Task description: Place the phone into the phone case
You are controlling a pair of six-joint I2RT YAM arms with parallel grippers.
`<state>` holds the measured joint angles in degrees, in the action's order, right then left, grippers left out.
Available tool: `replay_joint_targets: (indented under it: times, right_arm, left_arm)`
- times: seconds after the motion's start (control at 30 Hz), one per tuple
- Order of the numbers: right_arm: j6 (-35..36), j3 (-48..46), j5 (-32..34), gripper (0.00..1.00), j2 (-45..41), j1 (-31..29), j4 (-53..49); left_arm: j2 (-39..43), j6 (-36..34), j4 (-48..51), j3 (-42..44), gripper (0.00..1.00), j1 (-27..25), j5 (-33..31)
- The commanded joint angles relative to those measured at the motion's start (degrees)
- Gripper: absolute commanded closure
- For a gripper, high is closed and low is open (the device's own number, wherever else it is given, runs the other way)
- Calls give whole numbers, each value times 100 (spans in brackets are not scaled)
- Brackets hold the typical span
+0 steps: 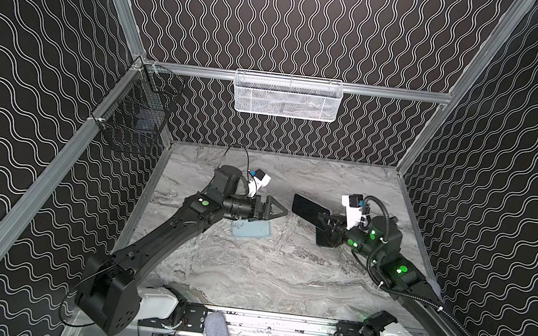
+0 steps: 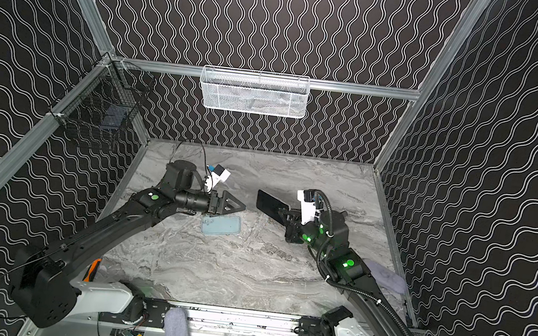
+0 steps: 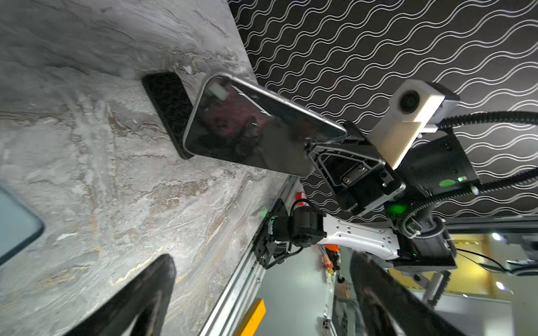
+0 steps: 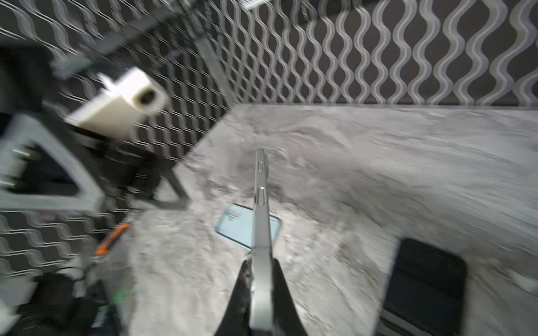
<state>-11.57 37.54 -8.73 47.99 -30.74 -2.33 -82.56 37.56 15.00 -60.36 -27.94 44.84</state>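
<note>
A black phone (image 1: 309, 208) (image 2: 270, 203) hangs above the table right of centre, gripped at one end by my shut right gripper (image 1: 327, 218) (image 2: 284, 213). The right wrist view shows the phone (image 4: 260, 203) edge-on between the fingers of that gripper (image 4: 260, 261). In the left wrist view its glossy screen (image 3: 256, 128) faces the camera. The light blue phone case (image 1: 251, 229) (image 2: 221, 225) (image 4: 238, 225) lies flat on the marble table, open side up. My left gripper (image 1: 281, 210) (image 2: 239, 205) (image 3: 262, 261) hovers well above the case's far edge, open and empty.
A flat black rectangular pad (image 1: 323, 239) (image 3: 168, 110) (image 4: 425, 285) lies on the table below the right gripper. A white mesh basket (image 1: 286, 96) hangs on the back wall and a black wire basket (image 1: 135, 115) on the left wall. A grey cloth (image 2: 386, 275) lies at the right edge.
</note>
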Motion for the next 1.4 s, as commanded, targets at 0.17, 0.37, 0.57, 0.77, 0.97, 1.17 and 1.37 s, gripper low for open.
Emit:
replay_joint_targets:
  times: [0.17, 0.37, 0.57, 0.77, 0.97, 1.17, 1.37]
  right_arm:
    - [1110, -90, 3491, 100, 437, -1367, 213]
    - [1738, -98, 5005, 100, 1087, -2410, 590]
    - [1907, -111, 5191, 100, 1231, -2768, 804]
    - [1993, -47, 5278, 100, 1226, -2961, 709]
    - [1180, -171, 4682, 100, 385, -2960, 708]
    - [273, -424, 3345, 100, -592, -2681, 886]
    - [-1209, -368, 896, 100, -777, -1302, 869]
  left_arm:
    - [-418, -174, 1117, -148, 2, 43, -1149]
    - [-537, 26, 1093, -45, 3, 46, -1375]
    - [-437, -273, 1406, -164, 3, 44, -1726]
    - [-406, -360, 1391, -150, 2, 67, -1684]
    - [-133, -428, 902, 98, 2, 105, -1413]
    - [331, -481, 21, 568, 2, 150, -923]
    - [780, -79, -1265, 1095, 3, 200, -509]
